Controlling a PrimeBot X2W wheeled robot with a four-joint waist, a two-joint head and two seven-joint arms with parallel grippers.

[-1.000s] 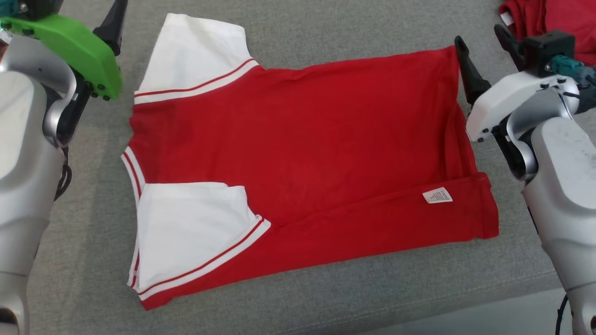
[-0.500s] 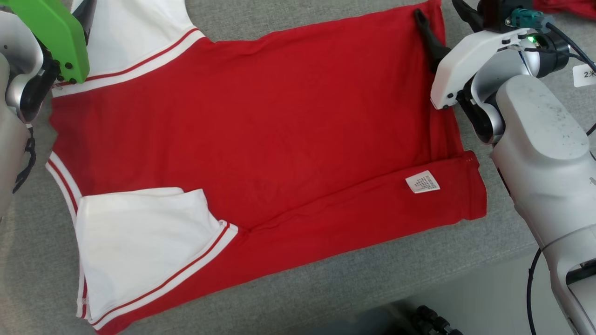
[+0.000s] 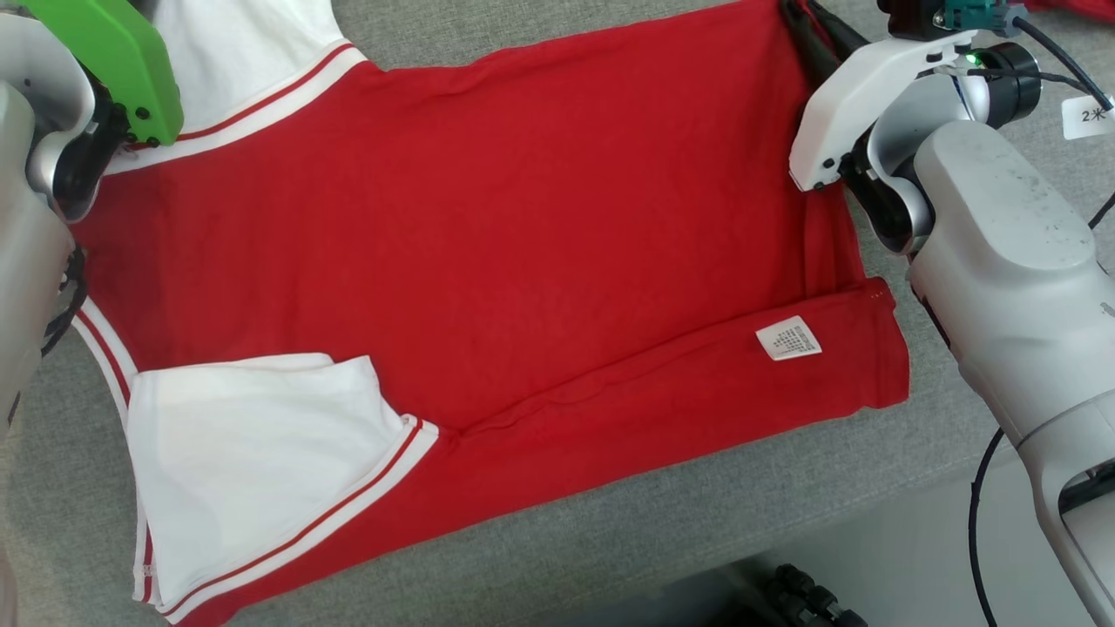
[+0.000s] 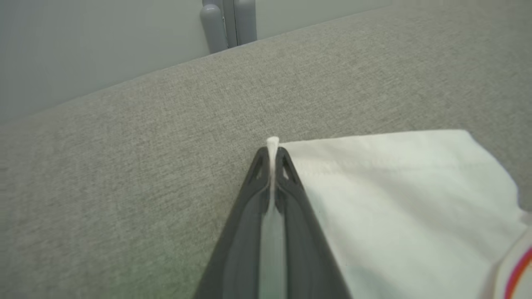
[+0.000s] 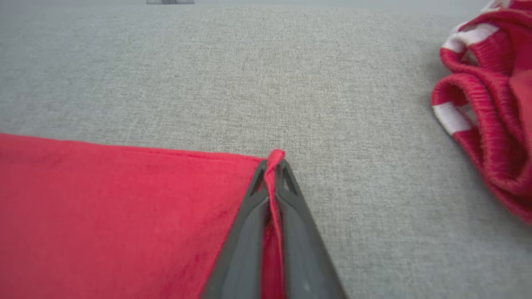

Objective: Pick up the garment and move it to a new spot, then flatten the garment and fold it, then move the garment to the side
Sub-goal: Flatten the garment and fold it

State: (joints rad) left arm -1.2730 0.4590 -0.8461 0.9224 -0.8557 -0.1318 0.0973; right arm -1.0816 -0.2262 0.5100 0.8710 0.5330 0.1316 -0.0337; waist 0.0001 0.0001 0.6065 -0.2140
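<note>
A: Start at your near edge. What have you got?

B: Grey cushion point(image 3: 610, 531) closest to you, and the shirt point(image 3: 488, 244) lies flat on it, spread across the middle. Its near strip is folded over the red body, with a small white label point(image 3: 788, 339) showing towards your right.

A: And on your left?

B: The near sleeve point(image 3: 253, 461), white with red stripes along its seam, is folded in onto the body. Now go to the far edge, because both your grippers are there.

A: Left one first.

B: Your left gripper point(image 4: 272, 153) is closed right down on the corner of the far sleeve point(image 4: 395, 199). A sliver of white cloth pokes out between the tips.

A: And the right?

B: Your right gripper point(image 5: 274, 164) is pinched tight on the far red corner at the hem. A fold of red cloth is squeezed between the fingers and sticks out past the tips.

A: Anything beyond that?

B: Farther out on your right, well apart from the shirt, a bunched red and white cloth point(image 5: 490, 104) lies on the cushion. Past your left gripper the cushion ends at a pale wall point(image 4: 83, 50).
</note>
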